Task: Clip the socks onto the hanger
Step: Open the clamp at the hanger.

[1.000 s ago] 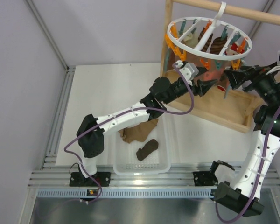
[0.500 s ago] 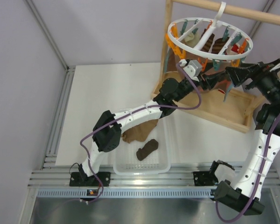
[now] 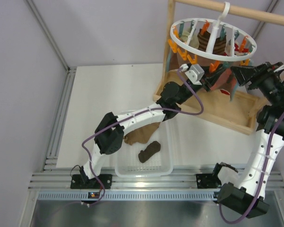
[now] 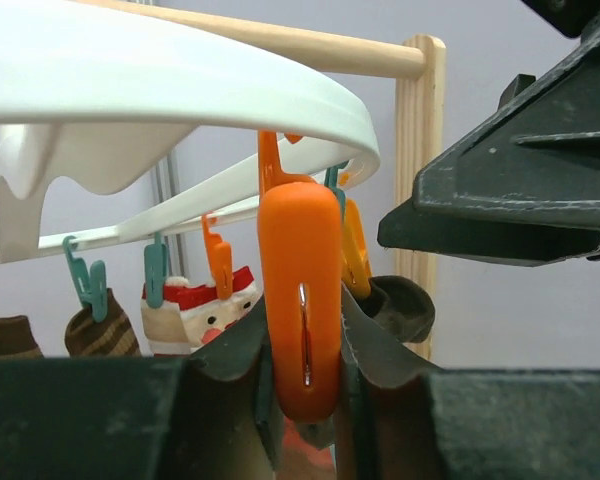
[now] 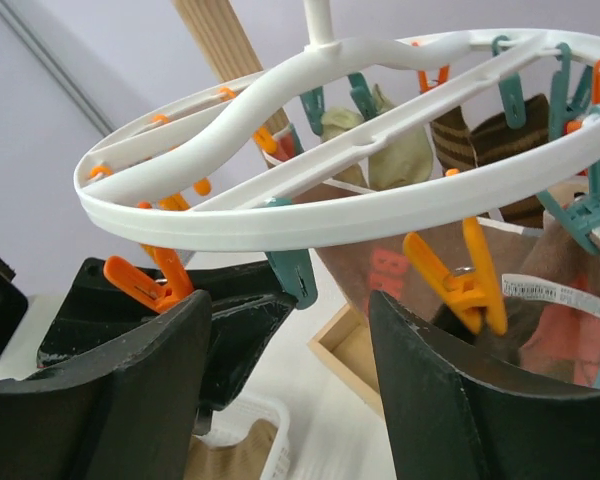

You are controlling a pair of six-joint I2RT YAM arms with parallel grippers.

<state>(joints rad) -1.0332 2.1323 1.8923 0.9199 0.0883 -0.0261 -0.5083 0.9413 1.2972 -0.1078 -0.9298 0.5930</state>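
Overhead, white ring hanger (image 5: 380, 212) dangles orange, teal pegs (image 4: 300, 300).

the orange peg (image 4: 300, 250)'s lower end is visible between the left gripper (image 4: 302, 350)'s fingers; above them the hanger (image 4: 180, 80)'s ring runs out of view.
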